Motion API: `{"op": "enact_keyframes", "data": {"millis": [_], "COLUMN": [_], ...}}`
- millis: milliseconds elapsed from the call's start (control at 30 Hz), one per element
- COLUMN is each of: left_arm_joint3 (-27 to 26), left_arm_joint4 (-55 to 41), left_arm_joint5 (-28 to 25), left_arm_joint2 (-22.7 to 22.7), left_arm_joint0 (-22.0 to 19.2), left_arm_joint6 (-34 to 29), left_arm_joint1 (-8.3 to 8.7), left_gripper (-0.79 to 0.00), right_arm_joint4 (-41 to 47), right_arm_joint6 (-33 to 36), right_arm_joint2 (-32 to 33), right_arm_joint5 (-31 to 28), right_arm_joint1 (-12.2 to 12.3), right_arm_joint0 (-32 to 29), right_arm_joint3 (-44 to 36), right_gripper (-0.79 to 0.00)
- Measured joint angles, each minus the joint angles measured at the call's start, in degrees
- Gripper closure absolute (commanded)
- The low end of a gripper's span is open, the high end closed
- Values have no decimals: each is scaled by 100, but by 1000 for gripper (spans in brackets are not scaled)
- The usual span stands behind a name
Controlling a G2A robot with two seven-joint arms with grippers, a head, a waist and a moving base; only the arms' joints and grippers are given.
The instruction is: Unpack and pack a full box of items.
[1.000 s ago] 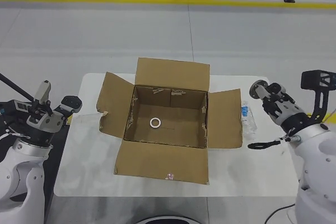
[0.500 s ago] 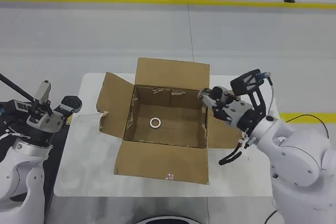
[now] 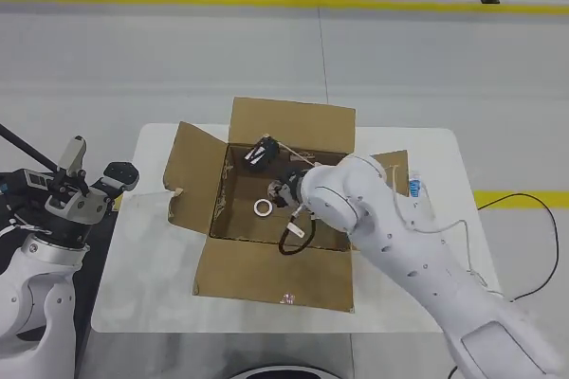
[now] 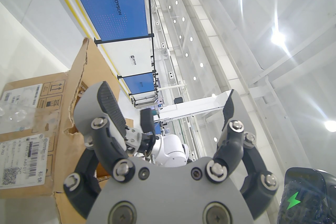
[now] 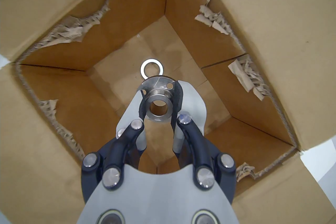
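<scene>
Where the right gripper (image 5: 159, 97) hangs inside the open cardboard box (image 3: 273, 276), its two dark pads are closed narrow on a metal part (image 5: 158, 107). That part is silvery and dull: a short thick collar with a round bore through it, and behind it a wider flat disc with small holes near the edge. It is held clear of the box floor. Beyond it a pale flat ring (image 5: 151, 68) lies flat on the brown floor, near the middle. The box walls show torn, ragged paper along their upper edges, and all four flaps are folded outward on the white table (image 3: 152, 284). A clear bottle (image 3: 415, 188) lies beside the right flap. Well apart, off the table's left side, the left gripper (image 4: 169, 107) points upward with its fingers spread wide, holding nothing
</scene>
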Motion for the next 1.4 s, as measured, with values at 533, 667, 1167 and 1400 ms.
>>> {"op": "enact_keyframes", "data": {"millis": [533,667,1167,1400], "left_arm_joint3": [0,0,0,0], "left_arm_joint4": [0,0,0,0], "left_arm_joint5": [0,0,0,0], "left_arm_joint2": [0,0,0,0], "left_arm_joint0": [0,0,0,0], "left_arm_joint6": [0,0,0,0], "left_arm_joint1": [0,0,0,0], "left_gripper": [-785,-785,-785,-785], "right_arm_joint4": [334,317,-1148,-2922], "right_arm_joint6": [-209,-175,567,1351], "right_arm_joint2": [-1145,-1191,105,2107], "right_arm_joint5": [354,337,939,1158], "right_arm_joint1": [-979,-1099,-416,260], "right_arm_joint0": [640,678,-218,-2056], "right_arm_joint3": [2747,2934,-14,-2916], "right_gripper": [-363,-372,-785,-785]}}
